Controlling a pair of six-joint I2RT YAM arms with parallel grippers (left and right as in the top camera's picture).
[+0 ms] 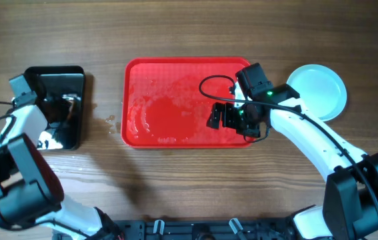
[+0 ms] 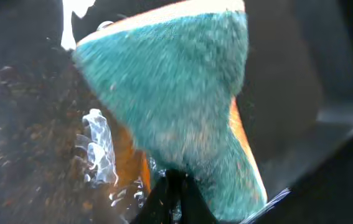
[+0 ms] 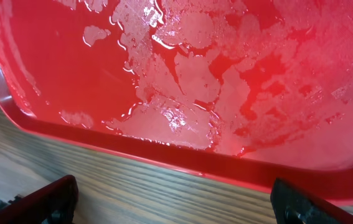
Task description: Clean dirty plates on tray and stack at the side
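Observation:
The red tray (image 1: pixel 133 80) lies at the table's middle, wet and with no plates on it; its wet floor and front rim (image 3: pixel 164 153) fill the right wrist view. Pale blue plates (image 1: pixel 319 91) sit right of the tray; from above I cannot tell how many are stacked. My right gripper (image 1: pixel 226 117) is open and empty over the tray's front right edge, its fingertips (image 3: pixel 176 202) above its wet floor. My left gripper (image 1: pixel 66 107) is in the black tray, shut (image 2: pixel 177 194) on a teal and orange sponge (image 2: pixel 170 93).
The black rectangular tray (image 1: pixel 55 73) stands at the far left and holds water (image 2: pixel 98 149). Small water drops lie on the wood between the two trays (image 1: pixel 111 121). A cable loops over the red tray's right part (image 1: pixel 209 83).

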